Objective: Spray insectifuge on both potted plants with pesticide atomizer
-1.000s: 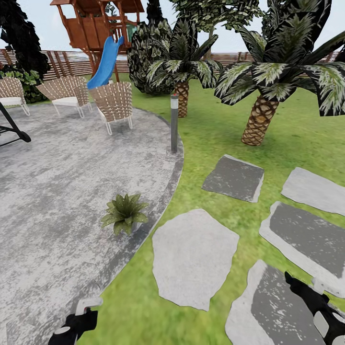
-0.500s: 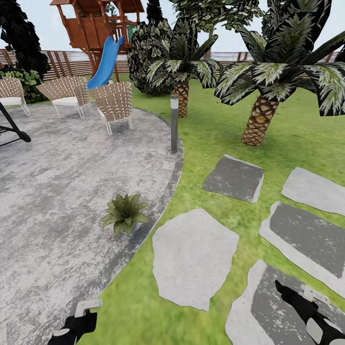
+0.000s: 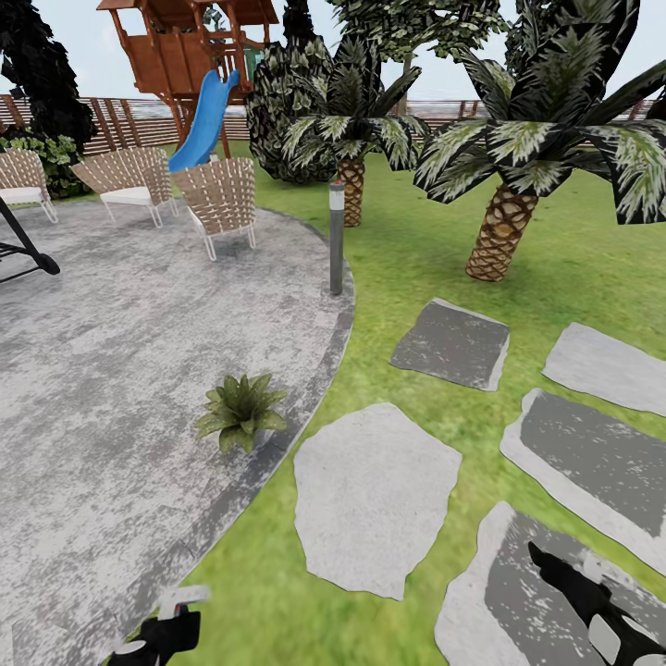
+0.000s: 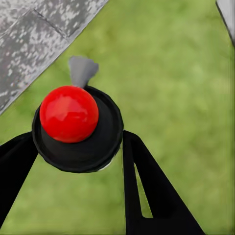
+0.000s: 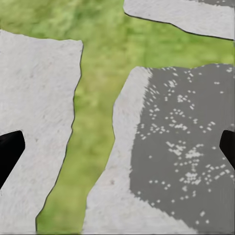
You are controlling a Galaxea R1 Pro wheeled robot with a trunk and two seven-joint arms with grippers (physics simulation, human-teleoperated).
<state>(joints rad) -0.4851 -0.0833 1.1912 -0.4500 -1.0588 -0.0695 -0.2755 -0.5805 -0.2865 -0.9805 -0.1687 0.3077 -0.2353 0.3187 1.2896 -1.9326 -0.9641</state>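
The pesticide atomizer (image 4: 78, 147) sits between the two black fingers of my left gripper (image 4: 73, 144), which is shut on it; I look down on its dark round top with the red spot. In the head view its white trigger head (image 3: 182, 597) pokes up from the left gripper (image 3: 165, 629) at the bottom edge, over the grass by the patio rim. One potted plant (image 3: 240, 412), a low green rosette, stands on the patio near its edge, ahead of the left gripper. My right gripper (image 3: 555, 573) hangs open and holds nothing above a stepping slab (image 5: 176, 147).
The round mottled patio (image 3: 111, 370) lies to the left, with wicker chairs (image 3: 220, 199) at its far side. A grey bollard lamp (image 3: 337, 239) stands at the patio rim. Grey stepping slabs (image 3: 375, 495) cross the lawn. Palms (image 3: 504, 231), bushes, a slide and a fence stand behind.
The left gripper with the atomizer has shifted slightly right and lower in the head view. The right gripper has crept left across the slab. The camera has not moved.
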